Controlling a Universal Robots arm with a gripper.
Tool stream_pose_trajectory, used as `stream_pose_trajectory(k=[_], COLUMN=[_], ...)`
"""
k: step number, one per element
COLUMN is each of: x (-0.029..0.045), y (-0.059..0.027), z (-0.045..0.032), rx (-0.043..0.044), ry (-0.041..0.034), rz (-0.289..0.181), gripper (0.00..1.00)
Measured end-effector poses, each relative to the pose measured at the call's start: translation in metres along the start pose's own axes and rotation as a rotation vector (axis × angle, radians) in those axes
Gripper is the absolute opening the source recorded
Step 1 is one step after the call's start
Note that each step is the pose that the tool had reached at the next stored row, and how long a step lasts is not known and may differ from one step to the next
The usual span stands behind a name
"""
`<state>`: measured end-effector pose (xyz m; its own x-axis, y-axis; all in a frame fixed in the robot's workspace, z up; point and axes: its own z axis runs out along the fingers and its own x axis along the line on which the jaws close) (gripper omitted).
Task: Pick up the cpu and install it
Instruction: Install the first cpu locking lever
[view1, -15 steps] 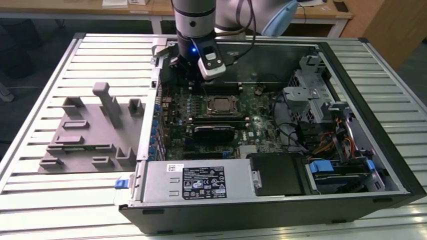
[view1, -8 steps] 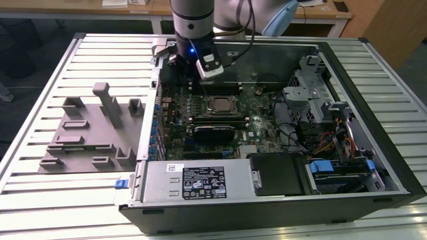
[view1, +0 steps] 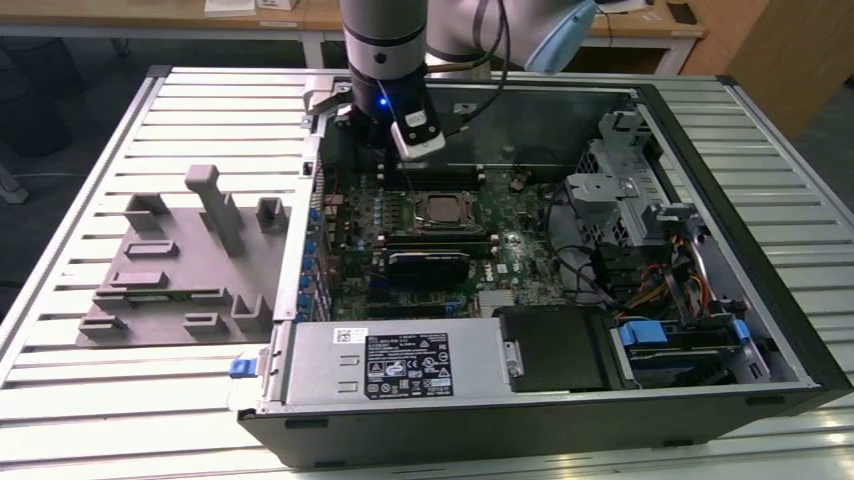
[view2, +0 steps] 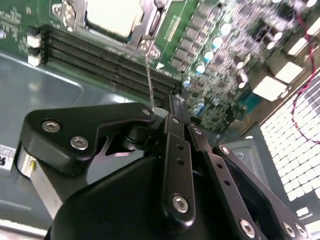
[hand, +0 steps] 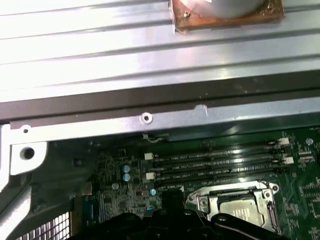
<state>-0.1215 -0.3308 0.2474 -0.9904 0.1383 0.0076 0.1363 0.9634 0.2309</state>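
Nearest the camera in the exterior view, at the bottom of the frame, the open computer case (view1: 747, 400) lies on its side on the slatted metal worktop (view1: 80, 400), with the labelled power supply (view1: 387, 362) along its near edge. At centre left of the frame a grey fixture block (view1: 187, 270) stands on the worktop just beside the case.

Mid-frame, the green motherboard (view1: 534, 270) fills the case floor. The cpu (view1: 441, 208) sits in its metal-framed socket at the centre of the frame, silvery top plate up; it also appears at the upper left of the second wrist view (view2: 114, 16) and the lower right of the first wrist view (hand: 239, 210). The black memory slots (hand: 215, 162) run just beside the socket.

Further back, at upper centre, the hand (view1: 416, 150) hangs over the board's far edge, near the socket but apart from the cpu. In the second wrist view its fingers (view2: 175, 150) are drawn together with nothing between them.
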Motion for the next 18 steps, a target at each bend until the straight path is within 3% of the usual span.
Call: stream_pose_trajectory(k=[5, 8, 18], x=[0.0, -0.0036, -0.0377], y=[0.0, 0.0005, 0.0048], z=[0.0, 0.0, 0.0008], rx=[-0.0011, -0.0011, -0.0001], ry=[0.0003, 0.0004, 0.0079], rz=[0.0, 0.0, 0.002], gripper=[0.11, 0.11, 0.11])
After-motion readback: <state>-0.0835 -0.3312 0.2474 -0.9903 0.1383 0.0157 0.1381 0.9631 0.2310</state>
